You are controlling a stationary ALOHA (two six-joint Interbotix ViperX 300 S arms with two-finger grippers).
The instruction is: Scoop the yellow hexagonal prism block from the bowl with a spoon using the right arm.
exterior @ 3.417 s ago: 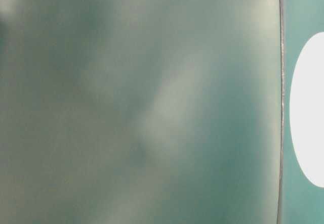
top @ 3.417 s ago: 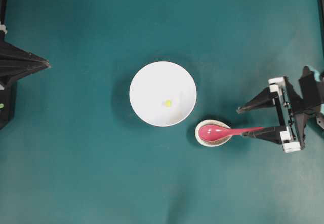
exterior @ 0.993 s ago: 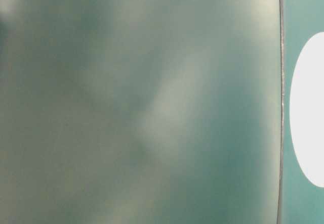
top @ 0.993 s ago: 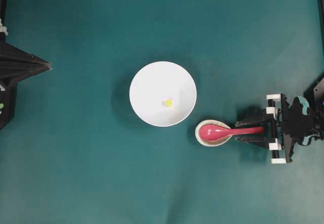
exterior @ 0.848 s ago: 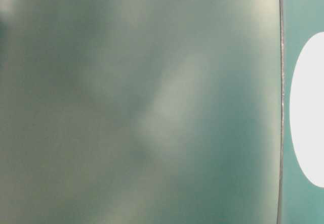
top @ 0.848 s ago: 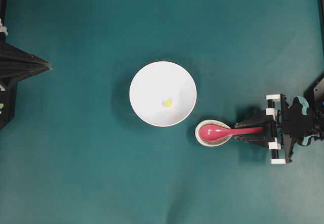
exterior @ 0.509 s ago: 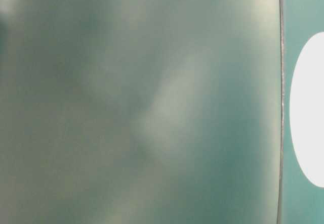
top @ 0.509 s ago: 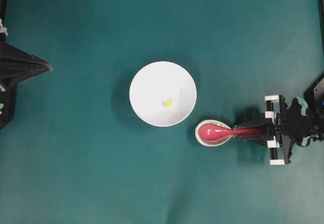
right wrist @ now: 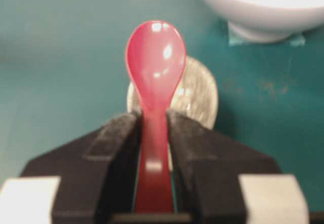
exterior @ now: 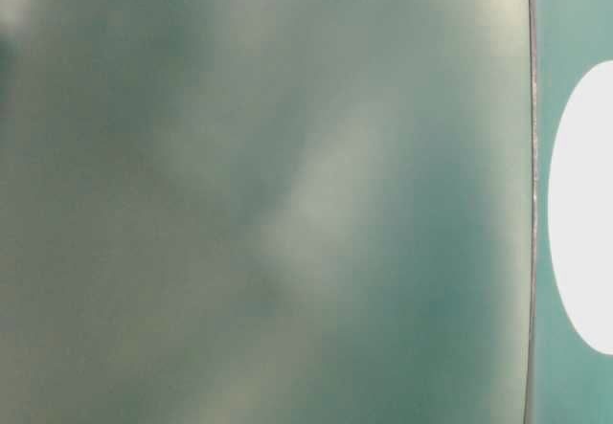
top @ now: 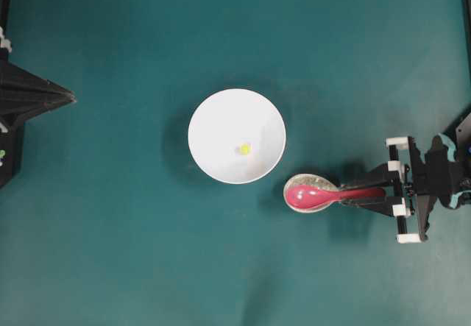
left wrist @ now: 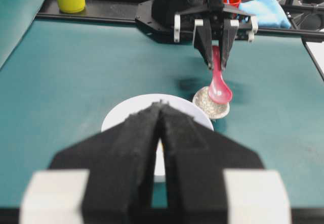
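Between the right jaws – spoon (right wrist: 152, 133) handle, clamped – head ahead.

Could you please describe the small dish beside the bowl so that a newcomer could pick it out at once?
Start at the large white bowl in the middle of the green table. Just off its lower right rim, in the overhead view, sits the small speckled dish. It is beige, oval and far smaller, with the red spoon head over it.

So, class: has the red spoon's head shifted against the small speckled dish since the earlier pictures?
Yes. The spoon head now lies lower in the overhead view, baring the speckled dish along its upper rim.
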